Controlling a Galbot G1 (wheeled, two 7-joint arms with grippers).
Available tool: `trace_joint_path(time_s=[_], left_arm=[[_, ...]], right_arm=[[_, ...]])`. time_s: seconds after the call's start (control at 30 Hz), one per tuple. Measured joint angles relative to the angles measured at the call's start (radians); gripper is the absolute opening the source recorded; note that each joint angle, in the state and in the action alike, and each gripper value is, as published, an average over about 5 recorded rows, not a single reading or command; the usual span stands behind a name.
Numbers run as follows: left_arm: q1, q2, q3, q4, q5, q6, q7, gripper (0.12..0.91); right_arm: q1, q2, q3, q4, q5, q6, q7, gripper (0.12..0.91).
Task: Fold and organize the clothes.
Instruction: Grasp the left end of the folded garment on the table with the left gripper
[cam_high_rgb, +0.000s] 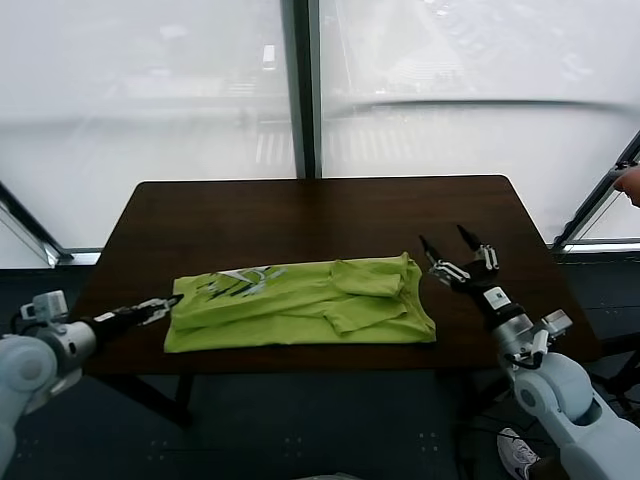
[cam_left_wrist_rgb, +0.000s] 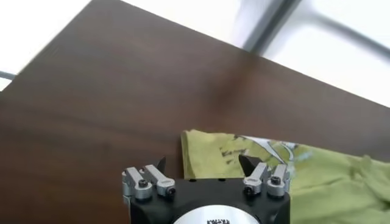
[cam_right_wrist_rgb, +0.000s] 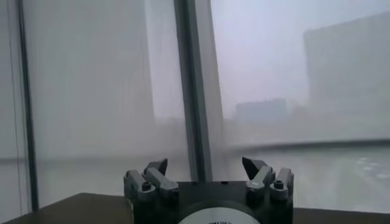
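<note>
Lying across the lower middle of the head view, the lime-green T-shirt (cam_high_rgb: 300, 305) rests on the dark brown table (cam_high_rgb: 320, 215), folded into a long, flat band that runs from left of centre to right of centre. A white printed graphic (cam_high_rgb: 240, 281) shows on the upper left part of the cloth, and a folded sleeve (cam_high_rgb: 372, 278) sits on top toward the right end.

The left gripper (cam_high_rgb: 162, 306) reaches in from the lower left of the frame, low over the table edge, its jaws spread open just beside the shirt's left end and holding nothing. In the left wrist view the same gripper (cam_left_wrist_rgb: 204, 164) shows both fingers apart, with the shirt's corner (cam_left_wrist_rgb: 213, 155) and bare table wood between and beyond them.

The right gripper (cam_high_rgb: 458, 245) is at the right of the head view, raised above the table just beside the shirt's right end, with its jaws wide open and empty, the tips pointing up. The right wrist view shows this gripper (cam_right_wrist_rgb: 205, 165) with its fingers apart, facing the frosted window panes (cam_right_wrist_rgb: 91, 91) and a dark window frame post (cam_right_wrist_rgb: 194, 91), with a strip of table edge at the bottom of the frame.
</note>
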Motion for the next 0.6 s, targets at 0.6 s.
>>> trace_joint_path(time_s=[0.6], left_arm=[[0.0,0.016,0.061,0.019,0.002,0.0,0.065,0.907]], right_arm=[[-0.066,0.022,0.057,0.028,-0.003,0.003,0.002,0.907]])
